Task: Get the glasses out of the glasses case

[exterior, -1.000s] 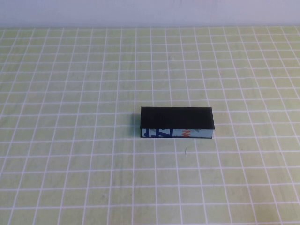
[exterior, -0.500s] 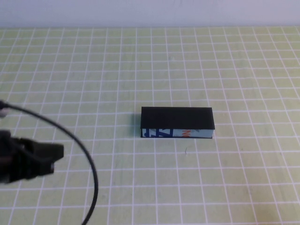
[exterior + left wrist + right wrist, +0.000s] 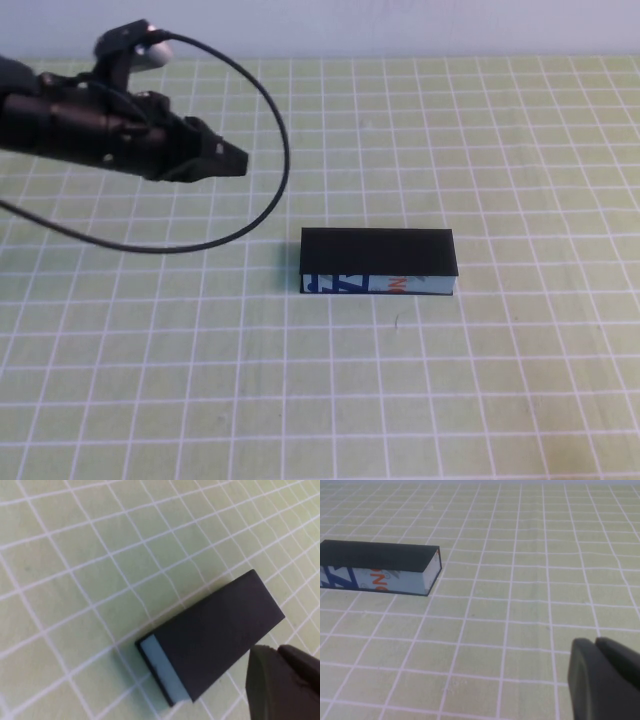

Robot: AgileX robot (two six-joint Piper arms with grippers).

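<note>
Step in hand: approach — case closed, glasses not visible, presumably inside.

Left pincer (image 3: pixel 238 160) in air over far-left worktop (image 3: pixel 150 380), well apart from case; tips look together, nothing held.

Glasses case (image 3: pixel 378 262) centre of worktop: long rigid black box, matte lid, light blue front strip with blue and orange print.

Right pincer (image 3: pixel 600 652) low, off case's right end — closed, empty.

Next: steady box, lift flap lid.
</note>
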